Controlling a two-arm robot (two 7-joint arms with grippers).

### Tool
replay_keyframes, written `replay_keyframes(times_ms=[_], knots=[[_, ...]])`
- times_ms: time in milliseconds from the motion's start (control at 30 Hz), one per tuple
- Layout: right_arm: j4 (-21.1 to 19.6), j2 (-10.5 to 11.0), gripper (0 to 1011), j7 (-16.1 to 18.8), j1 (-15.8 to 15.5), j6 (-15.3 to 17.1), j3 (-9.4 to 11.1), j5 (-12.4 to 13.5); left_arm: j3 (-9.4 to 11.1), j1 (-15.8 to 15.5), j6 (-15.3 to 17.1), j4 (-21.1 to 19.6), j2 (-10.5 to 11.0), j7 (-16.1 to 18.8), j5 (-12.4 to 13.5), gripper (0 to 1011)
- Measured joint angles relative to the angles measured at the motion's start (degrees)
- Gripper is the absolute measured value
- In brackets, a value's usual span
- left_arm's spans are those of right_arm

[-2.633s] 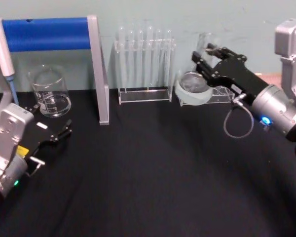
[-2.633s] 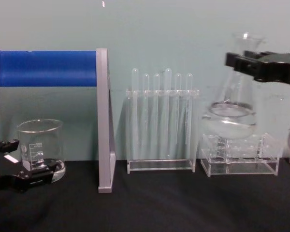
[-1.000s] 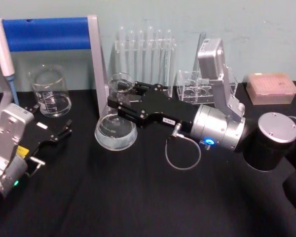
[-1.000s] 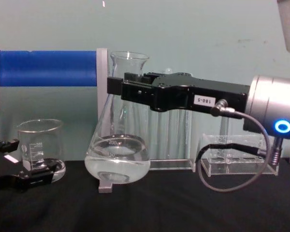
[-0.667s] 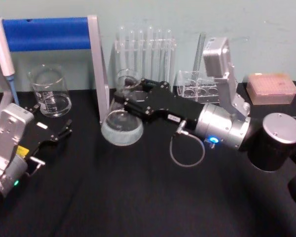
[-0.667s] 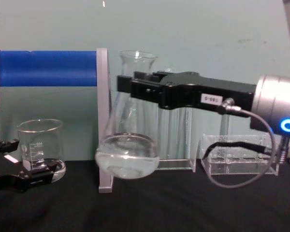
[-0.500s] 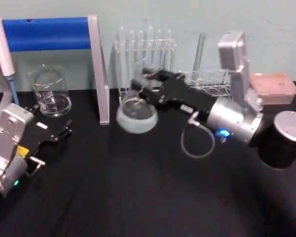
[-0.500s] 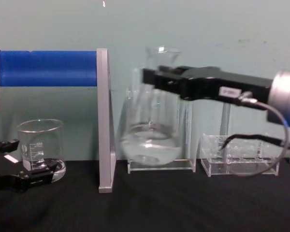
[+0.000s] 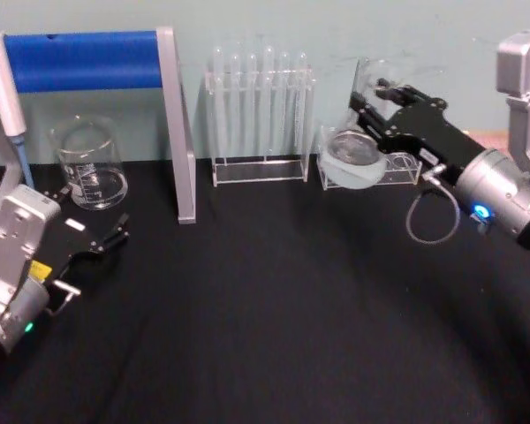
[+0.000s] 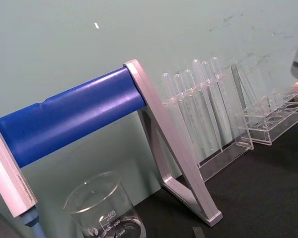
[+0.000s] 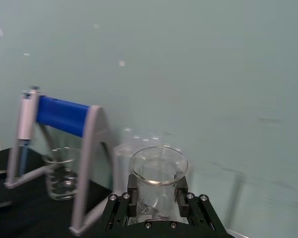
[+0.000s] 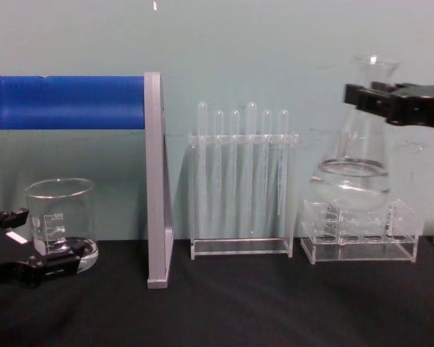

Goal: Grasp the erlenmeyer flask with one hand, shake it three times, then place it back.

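The erlenmeyer flask (image 9: 353, 155) is clear glass with some liquid in its wide base. It hangs off the table at the back right, just above and in front of a small clear rack (image 9: 403, 167). My right gripper (image 9: 379, 95), the hand, is shut on the flask's neck below the flared rim. From the side, the flask (image 12: 350, 177) hangs under the black jaws of the right gripper (image 12: 377, 101), its base level with the rack top. The right wrist view looks down on the flask rim (image 11: 158, 167) between the fingers. My left gripper (image 9: 93, 216) rests open at the left, next to the beaker.
A squat glass beaker (image 9: 89, 168) stands at the back left under a blue bar (image 9: 79, 60) on a grey post (image 9: 177, 132). A pipette (image 9: 3, 88) hangs at the far left. A rack of test tubes (image 9: 259, 115) stands at back centre.
My right gripper has carried the flask from beside the grey post rightward, past the test tubes, to over the small clear rack. The left arm has not moved.
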Motion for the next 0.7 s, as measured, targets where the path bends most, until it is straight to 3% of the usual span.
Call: replay_keyframes(times_ms=[200, 367, 567, 700], knots=[[-0.73, 0.20, 449, -2.19, -1.47, 0.79, 2.54, -0.89, 0.00, 0.00, 0.00, 0.00, 0.00, 0.00, 0.00, 1001], [-1.02, -0.17, 449, -2.40, -1.89, 1.35, 3.42, -1.57, 0.00, 0.00, 0.00, 0.00, 0.00, 0.00, 0.00, 1001], [-0.63, -1.00, 449, -0.83, -1.51, 1.77, 3.21, -2.06, 0.00, 0.00, 0.00, 0.00, 0.00, 0.00, 0.00, 1001], [-0.08, -1.78, 449, 1.40, -0.75, 2.17, 2.01, -2.15, 0.00, 0.00, 0.00, 0.00, 0.00, 0.00, 0.01, 1001]])
